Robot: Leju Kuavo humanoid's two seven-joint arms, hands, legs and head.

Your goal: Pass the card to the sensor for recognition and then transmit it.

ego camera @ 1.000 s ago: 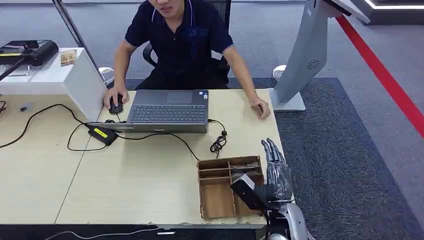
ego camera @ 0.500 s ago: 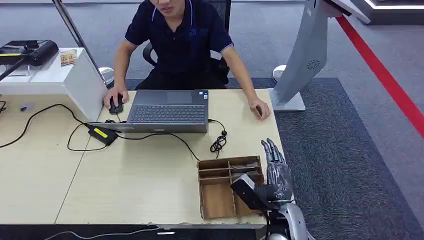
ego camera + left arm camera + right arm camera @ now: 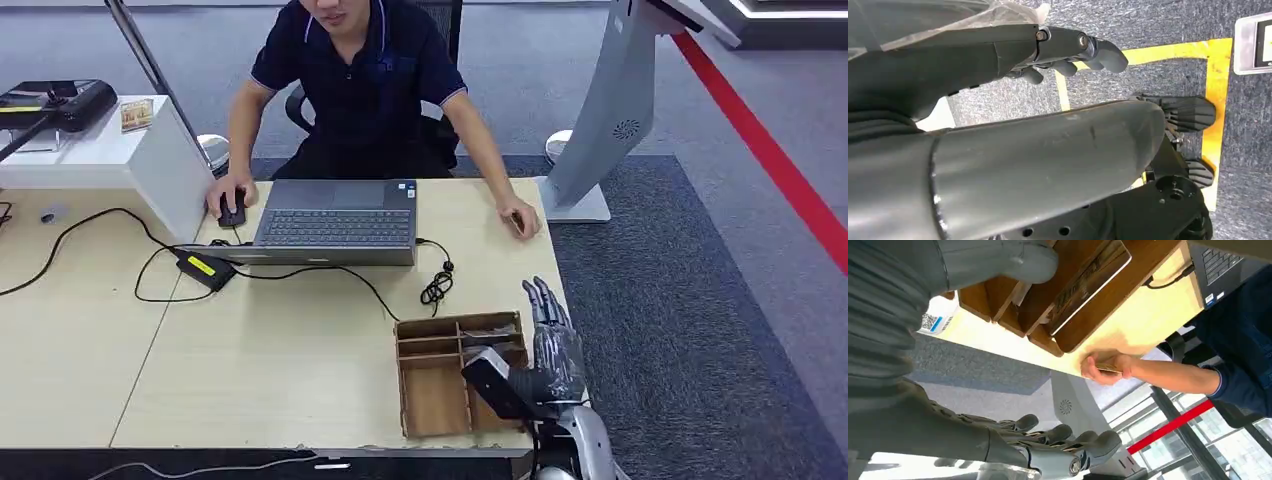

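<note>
Hovering at the near right edge of the surface [image 3: 300, 370], beside the wooden tray [image 3: 432, 390], the right hand [image 3: 550, 350] is spread and holds nothing, the left hand [image 3: 1068, 50] hangs open and holds nothing, and the card [image 3: 1108, 368] sits under a person's hand [image 3: 520, 215] at the far edge.

Wooden tray [image 3: 433, 400] on the table [image 3: 280, 350] at its near right corner; laptop [image 3: 337, 222] behind it at the far edge, cable [image 3: 437, 288] between them. Person [image 3: 365, 85] seated behind the laptop. Right hand [image 3: 553, 345] just right of the tray. Stand [image 3: 600, 120] on the floor, right of the table.
</note>
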